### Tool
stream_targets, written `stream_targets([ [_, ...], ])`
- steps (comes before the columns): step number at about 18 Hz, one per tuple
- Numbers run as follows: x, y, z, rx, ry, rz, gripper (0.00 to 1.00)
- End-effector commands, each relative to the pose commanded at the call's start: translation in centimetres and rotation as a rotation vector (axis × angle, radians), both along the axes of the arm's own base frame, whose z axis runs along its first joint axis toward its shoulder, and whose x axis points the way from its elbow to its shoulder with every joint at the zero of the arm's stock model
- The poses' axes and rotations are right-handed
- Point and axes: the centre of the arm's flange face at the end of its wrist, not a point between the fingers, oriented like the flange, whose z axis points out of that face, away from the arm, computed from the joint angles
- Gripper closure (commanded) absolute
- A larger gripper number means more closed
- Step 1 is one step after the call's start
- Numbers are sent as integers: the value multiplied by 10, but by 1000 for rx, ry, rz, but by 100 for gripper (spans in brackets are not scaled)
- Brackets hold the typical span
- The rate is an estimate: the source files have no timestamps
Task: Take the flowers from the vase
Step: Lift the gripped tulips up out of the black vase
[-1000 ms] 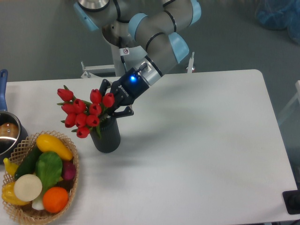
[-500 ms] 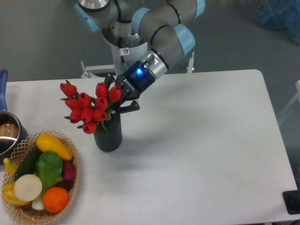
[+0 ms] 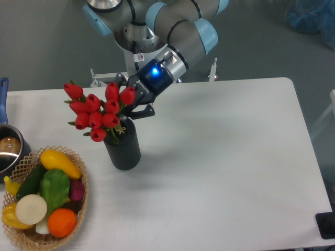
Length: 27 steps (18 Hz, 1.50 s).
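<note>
My gripper [image 3: 127, 107] clamps the tulip bunch [image 3: 97, 111] — it has risen. Stems still dip into the ribbed vase [image 3: 123, 150] below — keep lifting.

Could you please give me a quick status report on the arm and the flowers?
Two-finger gripper shut on red tulip bunch. Stems partly in ribbed dark cylindrical vase. Wicker basket of produce stands clear.

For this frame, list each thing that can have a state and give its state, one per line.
gripper: shut on the flowers' stems, just above the vase mouth
flowers: gripped, stems reaching down into the vase
vase: upright on the table, the flowers in it
basket: full of fruit and vegetables
pot: at the left edge, partly out of view
</note>
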Motion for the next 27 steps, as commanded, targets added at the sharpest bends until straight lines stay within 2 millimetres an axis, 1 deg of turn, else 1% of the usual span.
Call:
stream_targets([
  [3,-5,3,14,-3,-23,10,91],
  [7,-9,3,21,15,-26,13,91],
  [11,-21,6,45,-6,-82,38,91],
  [15,-22,5,49,-6,-97,43,91],
  [20,-25,5,58,1,-129,50,91],
  [24,-34,4,80,12,-152,63,91],
  [27,-45,-2,93,36,-176,75,91],
])
